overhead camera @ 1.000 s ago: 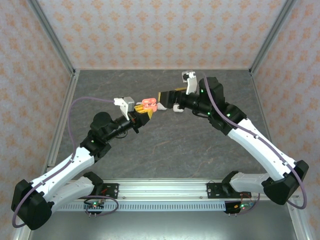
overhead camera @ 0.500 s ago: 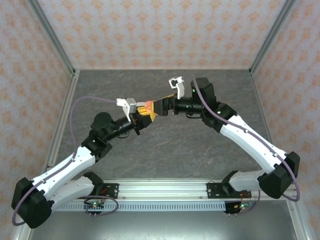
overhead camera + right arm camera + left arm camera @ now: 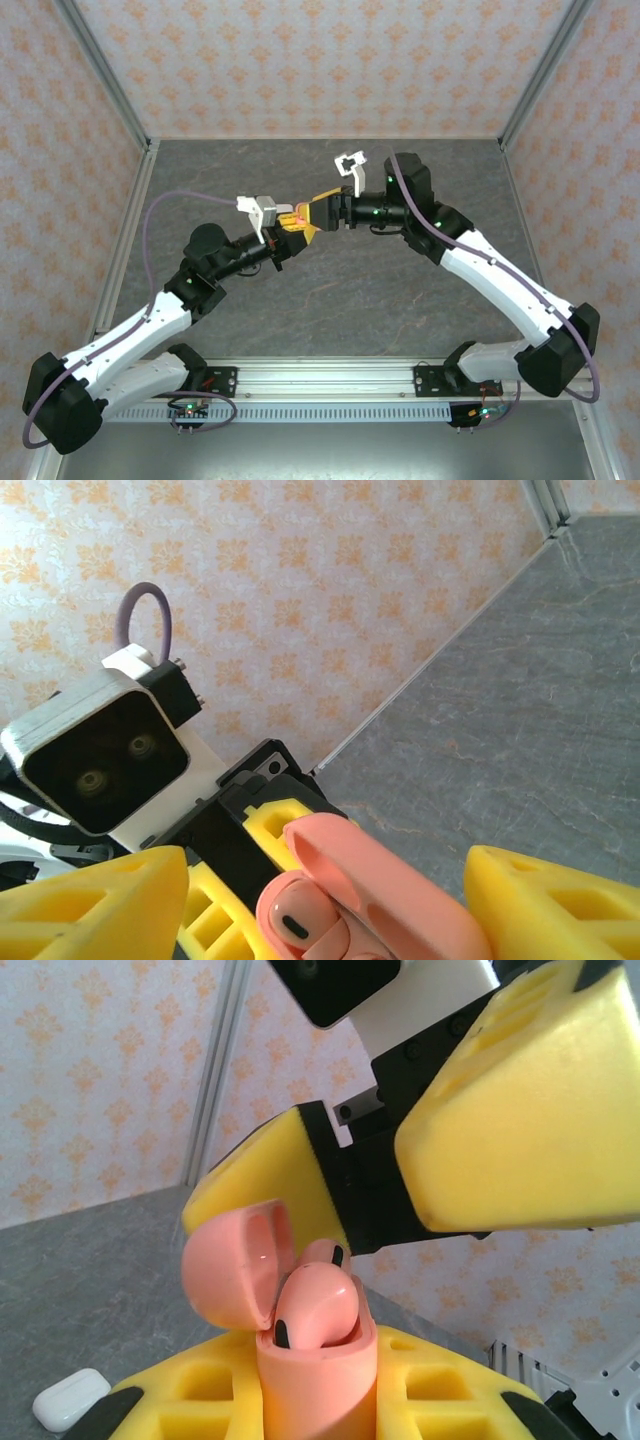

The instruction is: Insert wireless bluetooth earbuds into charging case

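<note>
Right fingers (image 3: 95, 905) just moved in and narrowed, still spread astride the open lid (image 3: 385, 885) of the pink case (image 3: 315, 1385) pinched by left fingers (image 3: 200, 1400) at centre frame; pink earbud (image 3: 315, 1305) sits in its well, so closing looks next.

Table (image 3: 330, 300): grey, stone-veined top, matte.
Walls (image 3: 300, 60): pale pink paper with orange floral motifs, standing on three sides.
Frame posts (image 3: 101, 65): silver metal bars rose at the back corners.
Rail (image 3: 330, 378): ran along the near edge.
</note>
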Motion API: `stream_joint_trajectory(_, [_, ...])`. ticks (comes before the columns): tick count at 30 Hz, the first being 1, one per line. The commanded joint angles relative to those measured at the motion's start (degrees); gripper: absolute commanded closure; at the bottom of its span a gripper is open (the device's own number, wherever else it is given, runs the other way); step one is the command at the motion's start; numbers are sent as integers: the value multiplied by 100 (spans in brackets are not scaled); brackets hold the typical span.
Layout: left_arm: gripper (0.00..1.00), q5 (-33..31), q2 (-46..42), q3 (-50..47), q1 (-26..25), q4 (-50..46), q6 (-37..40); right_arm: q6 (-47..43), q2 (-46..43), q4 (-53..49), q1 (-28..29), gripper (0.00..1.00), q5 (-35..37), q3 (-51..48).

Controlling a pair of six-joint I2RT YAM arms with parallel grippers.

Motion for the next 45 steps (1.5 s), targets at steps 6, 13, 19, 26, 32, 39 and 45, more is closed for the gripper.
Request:
stream_joint_trajectory(6, [100, -259, -36, 138, -23, -141, 190, -340, -511, -117, 17, 28, 145, -83])
stream_joint_trajectory(13, [100, -625, 44, 303, -23, -833, 216, -873, -749, -1309, 17, 22, 2148, 167])
stream_joint_trajectory(19, [100, -1384, 850, 578, -23, -2071, -87, -951, -1204, -1264, 17, 13, 3278, -219])
stream_joint_trajectory(26, [100, -1463, 2223, 670, -23, -2050, -1036, -869, -1606, -986, 21, 4, 3496, -694])
stream_joint_trajectory(32, [100, -1095, 3327, 1292, 28, -2437, -1436, -948, -1608, -1098, 17, 0, 3405, -707])
stream_joint_trajectory(39, [100, -896, 4125, 1674, 56, -2404, -1931, -1006, -1641, -1242, 21, 1, 3390, -706])
stream_joint_trajectory(45, [95, -936, 4579, 1796, 94, -2384, -2089, -1053, -1687, -1390, 19, 1, 3434, -699])
